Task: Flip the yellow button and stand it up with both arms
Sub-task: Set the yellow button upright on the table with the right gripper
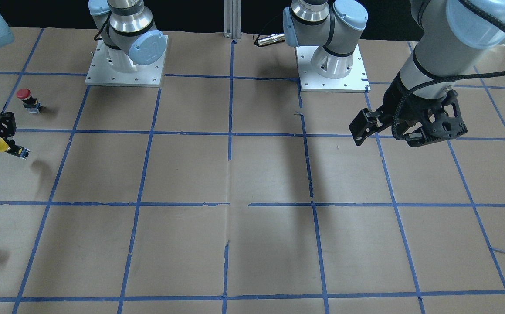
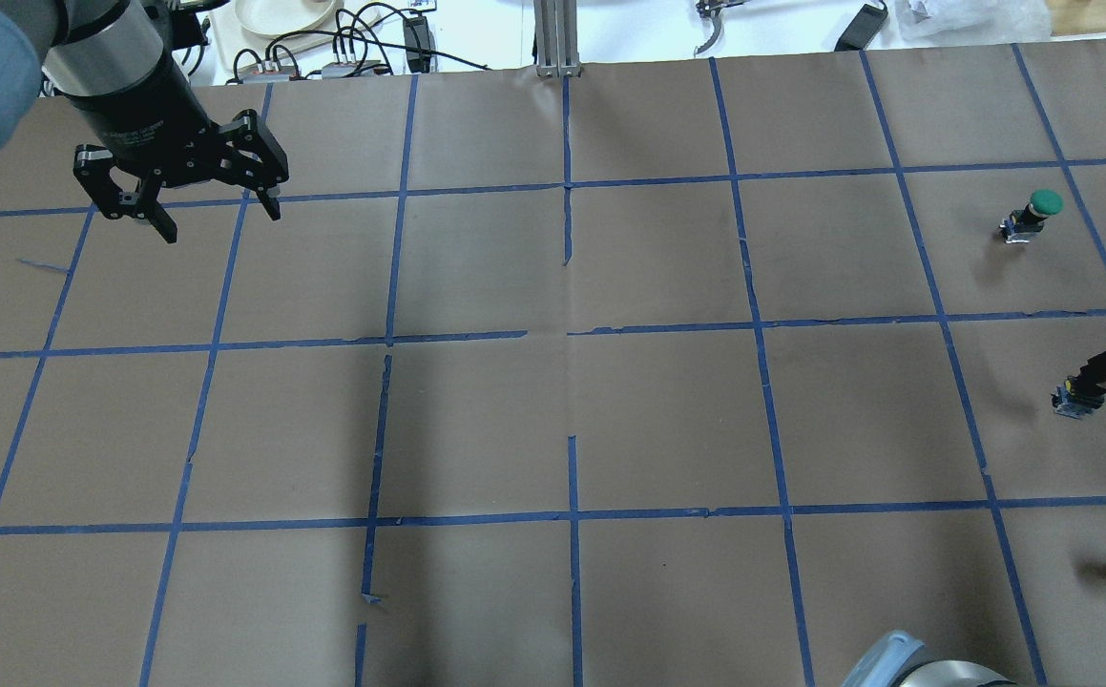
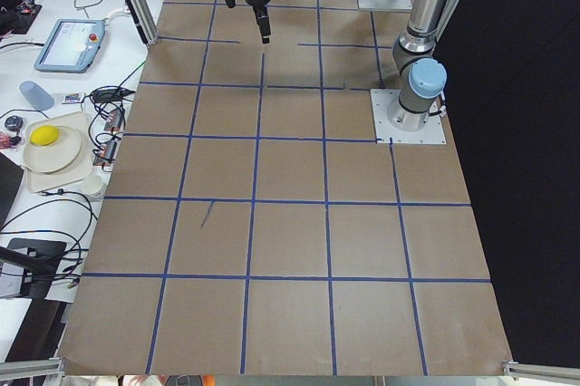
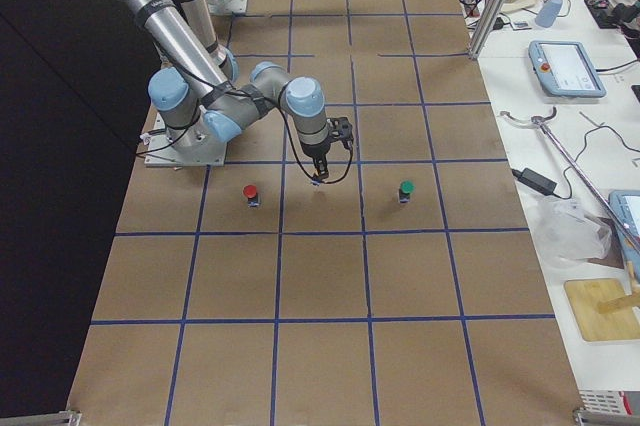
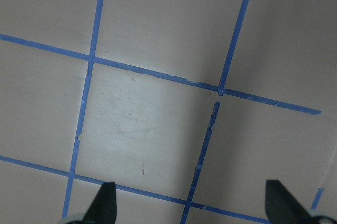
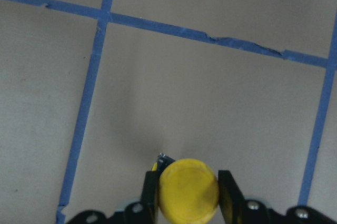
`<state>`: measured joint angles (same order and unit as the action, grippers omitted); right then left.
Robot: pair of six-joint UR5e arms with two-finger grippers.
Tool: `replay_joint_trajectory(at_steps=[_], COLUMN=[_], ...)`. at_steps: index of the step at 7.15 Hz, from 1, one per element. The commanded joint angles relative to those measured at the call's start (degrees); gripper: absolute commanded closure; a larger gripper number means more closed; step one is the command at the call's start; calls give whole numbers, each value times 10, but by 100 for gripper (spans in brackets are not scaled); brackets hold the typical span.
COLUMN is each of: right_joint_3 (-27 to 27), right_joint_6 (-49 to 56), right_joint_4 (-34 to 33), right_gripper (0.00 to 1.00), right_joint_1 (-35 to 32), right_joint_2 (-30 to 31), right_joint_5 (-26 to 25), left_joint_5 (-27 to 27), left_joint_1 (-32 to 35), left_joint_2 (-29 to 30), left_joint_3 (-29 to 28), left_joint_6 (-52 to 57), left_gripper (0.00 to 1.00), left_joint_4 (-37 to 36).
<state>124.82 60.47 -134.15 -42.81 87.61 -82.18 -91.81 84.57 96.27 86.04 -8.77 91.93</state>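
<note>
Clearly our right claw pinches the yellow button at its cap end, base jutting out above the table. We judge it light, rigid and slick-capped, so the blocky base suits our left claw, spread wide, well apart.

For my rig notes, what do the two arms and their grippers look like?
The left arm and right arm are silver-grey tubes with light blue joint caps. A black braided cable runs along the left one. The left gripper and right gripper are black, with two fingers.
</note>
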Motion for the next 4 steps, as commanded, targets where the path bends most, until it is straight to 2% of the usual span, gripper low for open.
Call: replay_joint_trajectory(at_steps=[1, 4], right_joint_3=[9, 9], right_joint_6=[68, 71], right_joint_4=[-44, -65], right_gripper=[81, 79], right_joint_1=[19, 21], right_joint_2=[-11, -20], right_joint_5=[22, 38], left_joint_5=[-2, 2], left_joint_1=[1, 3], left_joint_2=[-1, 1], left_joint_3=[2, 4], left_joint_6=[7, -4], left_gripper=[0, 0], left_joint_4=[0, 1])
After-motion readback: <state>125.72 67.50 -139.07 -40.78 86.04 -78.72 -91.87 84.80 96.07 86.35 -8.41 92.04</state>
